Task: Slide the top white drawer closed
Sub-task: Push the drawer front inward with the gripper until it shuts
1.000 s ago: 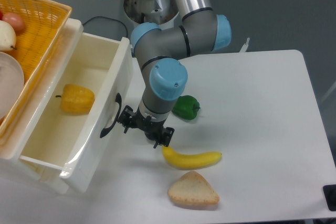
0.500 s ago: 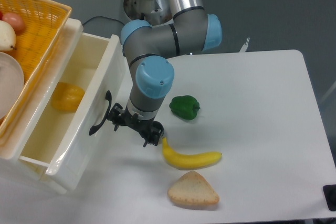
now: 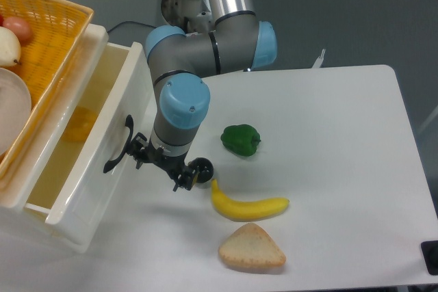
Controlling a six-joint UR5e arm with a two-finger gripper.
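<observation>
One claw (image 3: 159, 167) against the top white drawer (image 3: 89, 169) front, finger spread unclear, drawer part open

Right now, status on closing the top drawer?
Gripper against the drawer front, fingers' state unclear. Glossy white top drawer with black curved handle partly open, yellow item inside. Nothing blocking.

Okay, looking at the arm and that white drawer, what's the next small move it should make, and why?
Probably a push further left into the drawer front. The top white drawer is only partly shut, with part of its inside showing under the basket. The gripper sits right by the black handle, so it looks placed to drive it in.
</observation>
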